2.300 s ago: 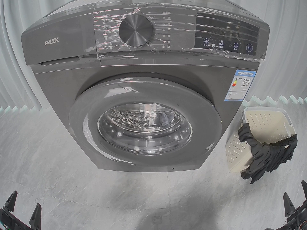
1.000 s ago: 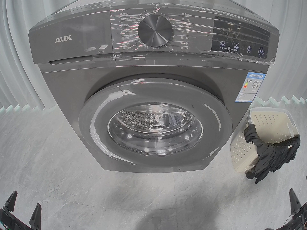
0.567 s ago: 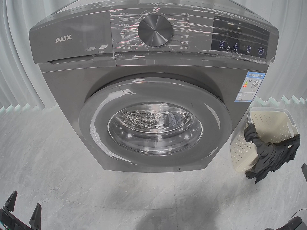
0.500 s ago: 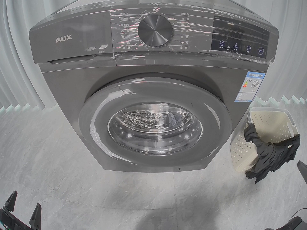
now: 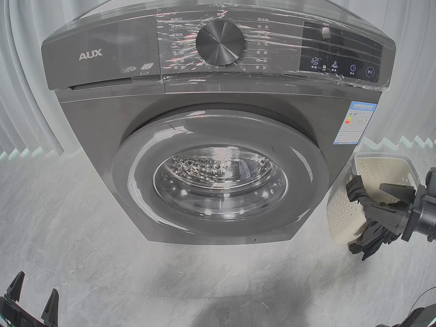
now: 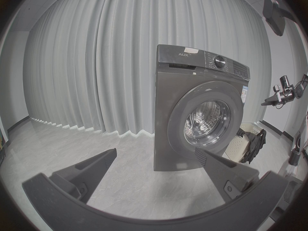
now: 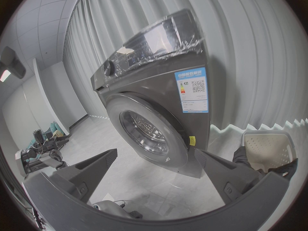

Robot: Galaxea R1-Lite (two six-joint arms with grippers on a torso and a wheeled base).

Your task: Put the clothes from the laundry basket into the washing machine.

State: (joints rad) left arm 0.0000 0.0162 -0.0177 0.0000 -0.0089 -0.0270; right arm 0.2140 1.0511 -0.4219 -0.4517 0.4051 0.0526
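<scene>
The grey washing machine [image 5: 218, 114] stands in the middle with its round door [image 5: 136, 169] shut. To its right on the floor is the cream laundry basket [image 5: 386, 169], with dark clothes [image 5: 370, 239] draped over its front rim. My right gripper [image 5: 389, 202] hangs open just in front of the basket, well above the clothes, with nothing between its fingers. At the bottom left my left gripper [image 5: 34, 294] is open, low and far from the machine. The left wrist view shows the machine [image 6: 173, 113], the basket [image 6: 235, 145] and the clothes [image 6: 255, 141] past the open gripper [image 6: 155, 150]. The right wrist view shows the basket [image 7: 269, 146] beyond the open gripper [image 7: 155, 151].
White pleated curtains [image 5: 27, 69] close off the back. A grey marble floor [image 5: 181, 273] lies open in front of the machine. Some equipment [image 7: 38, 154] stands farther off across the room.
My right gripper rose from the bottom right corner to a spot in front of the basket. Early on the head camera shifted a little. The left gripper kept still.
</scene>
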